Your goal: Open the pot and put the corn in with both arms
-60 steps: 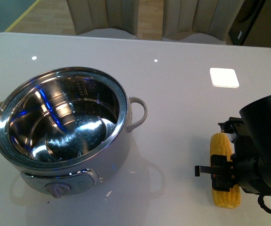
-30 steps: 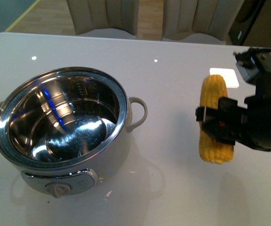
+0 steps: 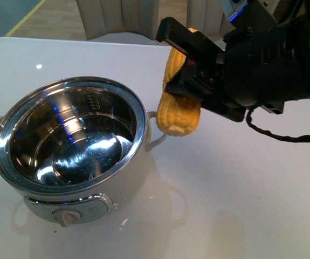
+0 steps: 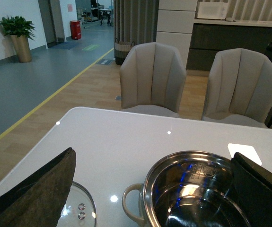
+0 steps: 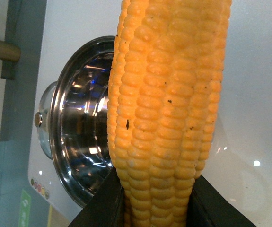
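Note:
The cream-white pot (image 3: pixel 138 172) stands open on the white table at the left, its steel inside empty. My right gripper (image 3: pixel 190 67) is shut on the yellow corn (image 3: pixel 177 110) and holds it in the air just right of the pot's rim, above its right loop handle (image 3: pixel 159 129). In the right wrist view the corn (image 5: pixel 166 104) fills the middle, clamped between the black fingers (image 5: pixel 102 203), with the pot (image 5: pixel 79 123) behind it. My left gripper (image 4: pixel 152 189) is open off the near side of the pot (image 4: pixel 192 189). The glass lid (image 4: pixel 81 210) lies on the table beside the pot.
A white square patch (image 4: pixel 243 152) lies on the table beyond the pot. Two beige chairs (image 4: pixel 152 78) stand at the table's far edge. The pot's dial knob (image 3: pixel 68 217) faces the near edge.
My right gripper has lifted the corn off the table at the right and carried it up and left, to just beside the pot's rim. The pot has not moved.

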